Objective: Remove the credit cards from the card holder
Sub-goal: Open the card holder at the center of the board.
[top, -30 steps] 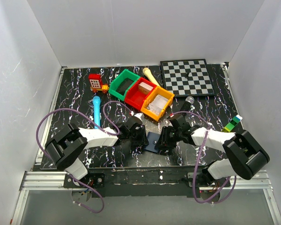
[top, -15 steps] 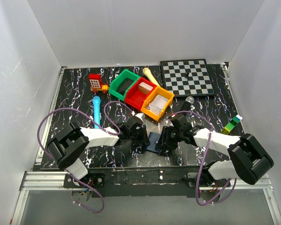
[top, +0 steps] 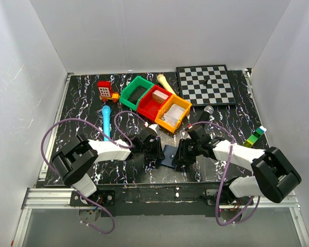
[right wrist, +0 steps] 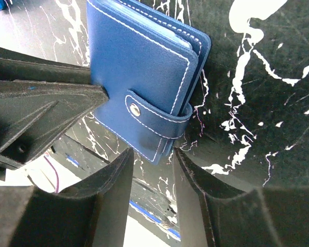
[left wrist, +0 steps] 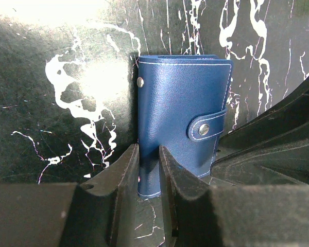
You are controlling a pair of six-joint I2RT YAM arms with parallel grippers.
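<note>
Card holder [top: 169, 155] lies on the table [top: 82, 103] near-side of the orange bin [top: 173, 114] and looks light, slick and floppy, left pincer [left wrist: 148, 154] nearly pressed together at its spine edge, right pincer [right wrist: 153, 154] spread around the snap strap [right wrist: 144, 116], best hold imo.

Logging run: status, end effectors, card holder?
Left end effector at card holder, grip unclear. Right end effector open astride its corner. Holder snapped shut, nothing blocking.
</note>
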